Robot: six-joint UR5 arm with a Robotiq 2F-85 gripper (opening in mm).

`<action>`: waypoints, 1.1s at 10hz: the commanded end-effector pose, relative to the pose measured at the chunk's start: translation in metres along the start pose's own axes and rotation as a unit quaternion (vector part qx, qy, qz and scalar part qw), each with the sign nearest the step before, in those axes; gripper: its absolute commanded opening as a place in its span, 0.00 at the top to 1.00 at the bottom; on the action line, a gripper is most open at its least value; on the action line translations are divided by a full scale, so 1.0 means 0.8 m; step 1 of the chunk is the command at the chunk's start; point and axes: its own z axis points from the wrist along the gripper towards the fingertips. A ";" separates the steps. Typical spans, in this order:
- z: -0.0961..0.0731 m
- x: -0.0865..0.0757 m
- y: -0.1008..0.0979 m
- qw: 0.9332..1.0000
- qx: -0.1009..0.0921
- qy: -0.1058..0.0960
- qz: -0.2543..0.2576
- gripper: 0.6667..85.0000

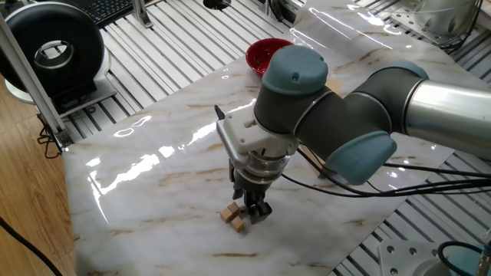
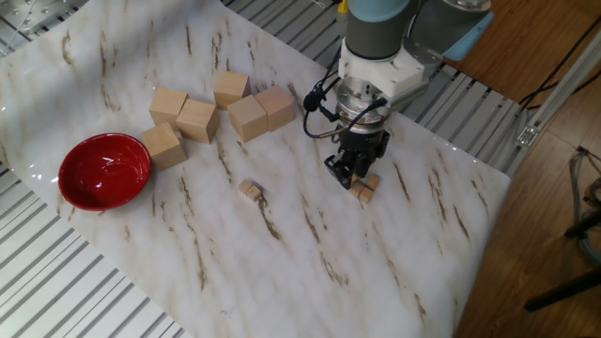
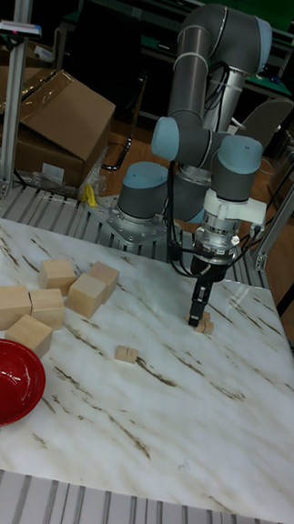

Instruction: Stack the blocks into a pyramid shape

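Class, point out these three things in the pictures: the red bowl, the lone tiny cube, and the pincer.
Red bowl [image 2: 70,160]: the other fixed view, left rim.
Lone tiny cube [image 2: 249,191]: the other fixed view, top face.
Pincer [image 1: 255,218]: one fixed view, between fingertips.
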 end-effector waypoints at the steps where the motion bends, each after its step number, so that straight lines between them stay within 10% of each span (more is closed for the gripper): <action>1: -0.006 0.001 -0.010 1.000 -0.001 -0.004 -0.009 0.55; 6: -0.013 -0.010 -0.022 1.000 0.012 -0.007 0.004 0.56; 11: -0.025 -0.005 0.003 1.000 -0.015 0.005 -0.009 0.47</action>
